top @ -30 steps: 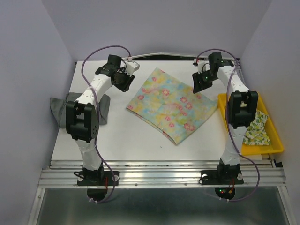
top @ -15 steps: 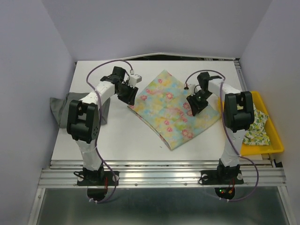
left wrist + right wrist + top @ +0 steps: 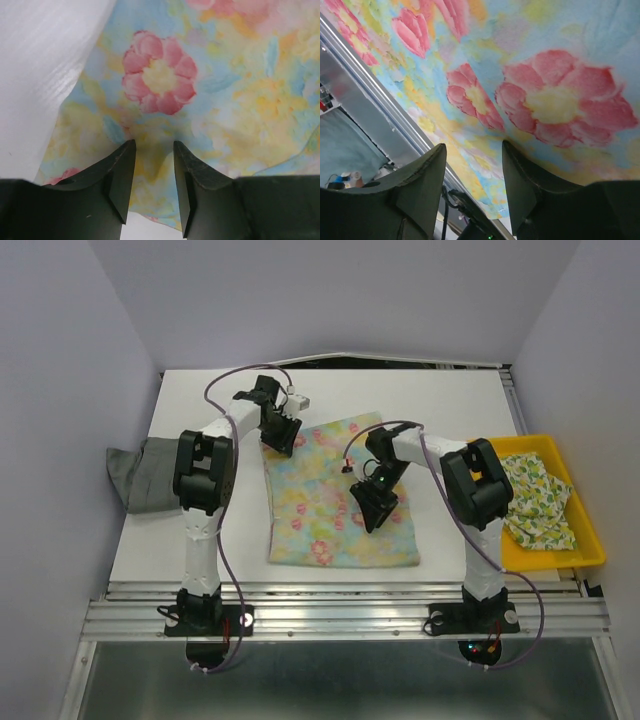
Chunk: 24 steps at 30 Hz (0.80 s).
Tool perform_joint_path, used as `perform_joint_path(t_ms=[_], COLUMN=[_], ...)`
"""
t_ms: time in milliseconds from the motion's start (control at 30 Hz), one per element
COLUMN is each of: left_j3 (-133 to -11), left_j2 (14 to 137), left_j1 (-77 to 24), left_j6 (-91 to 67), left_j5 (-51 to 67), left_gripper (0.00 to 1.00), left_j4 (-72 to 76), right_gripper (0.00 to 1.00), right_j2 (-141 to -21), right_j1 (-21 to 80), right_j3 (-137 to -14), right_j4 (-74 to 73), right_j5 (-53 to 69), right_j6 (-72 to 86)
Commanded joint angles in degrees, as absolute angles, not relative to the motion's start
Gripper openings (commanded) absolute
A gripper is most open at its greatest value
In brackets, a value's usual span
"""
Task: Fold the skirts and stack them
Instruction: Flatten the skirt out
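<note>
1. The step in hand looks like squaring up the pastel floral skirt (image 3: 320, 530) before a fold. It lies flat in the middle of the table (image 3: 230, 530), with both arms reaching onto it.
2. The left hand (image 3: 281, 433) sits at the skirt's far left corner. Its fingers (image 3: 117, 170) are about half spread, with a small pucker of cloth between them. It seems to press on the cloth rather than pinch it.
3. The right hand (image 3: 370, 512) is over the skirt's middle, also half spread, with nothing clamped between its fingers.
4. The grey skirt (image 3: 150, 475) lies at the table's left edge. The green-yellow print skirt (image 3: 540, 502) lies in the yellow tray (image 3: 565, 562) on the right.
5. The next move probably calls for closing on an edge or two corners and carrying that side over the other.
6. The skirt's near hem runs close to the table's near edge, so folding away from it is safer.
7. Bare table lies beyond the far edge and between the floral and grey skirts. The tray stands near the right side.
</note>
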<state>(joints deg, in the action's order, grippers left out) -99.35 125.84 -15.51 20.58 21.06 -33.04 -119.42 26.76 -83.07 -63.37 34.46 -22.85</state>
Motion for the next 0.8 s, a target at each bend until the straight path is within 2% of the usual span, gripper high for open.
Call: perform_joint_path(t_ms=[0,300,533,767], left_j3=[-104.5,-101.87,-99.23,-96.42], left_j2=[128.58,117.78,116.81,118.64], left_j1=[-15.03,-15.2,-16.08,-15.3], left_j6=[22.93,26.36,24.97,19.25], left_j5=[20.64,27.33,26.02,20.4], left_gripper=[0.47,0.51,0.51,0.5], left_j4=[-37.09,-34.19,-34.46,-29.8], right_gripper=[0.56,0.55,0.49,0.46], right_j2=[-119.19,-117.94,-127.69,-129.29], right_j1=[27.6,24.0,22.68,22.68], right_j3=[-83.23,-98.14,-106.52,-99.77], right_j4=[-63.46,-58.72,-50.72,-44.74], right_j5=[39.99,34.72,23.48,14.33], right_j6=[-23.82,-19.78,-17.93,-17.4])
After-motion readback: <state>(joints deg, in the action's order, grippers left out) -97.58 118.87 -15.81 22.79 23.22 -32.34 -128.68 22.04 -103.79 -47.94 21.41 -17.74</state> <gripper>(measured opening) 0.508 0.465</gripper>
